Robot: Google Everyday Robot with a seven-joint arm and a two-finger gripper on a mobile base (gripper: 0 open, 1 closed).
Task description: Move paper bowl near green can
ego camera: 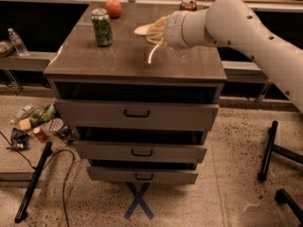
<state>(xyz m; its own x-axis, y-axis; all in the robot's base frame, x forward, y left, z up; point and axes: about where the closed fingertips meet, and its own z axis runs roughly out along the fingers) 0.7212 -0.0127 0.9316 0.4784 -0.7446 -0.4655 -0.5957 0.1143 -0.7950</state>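
The paper bowl point(144, 30) is cream-white, tilted, and held off the cabinet top point(123, 60) near the middle back. My gripper point(158, 30) is shut on its right rim, at the end of the white arm that reaches in from the right. The wrist hides most of the bowl. The green can point(102, 27) stands upright at the back left of the top, a short way left of the bowl and apart from it.
A red apple point(113, 7) sits behind the green can at the back edge. A brownish can point(188, 4) stands at the back right, behind the arm. The cabinet has three drawers partly pulled out. Litter and a cable lie on the floor at the left.
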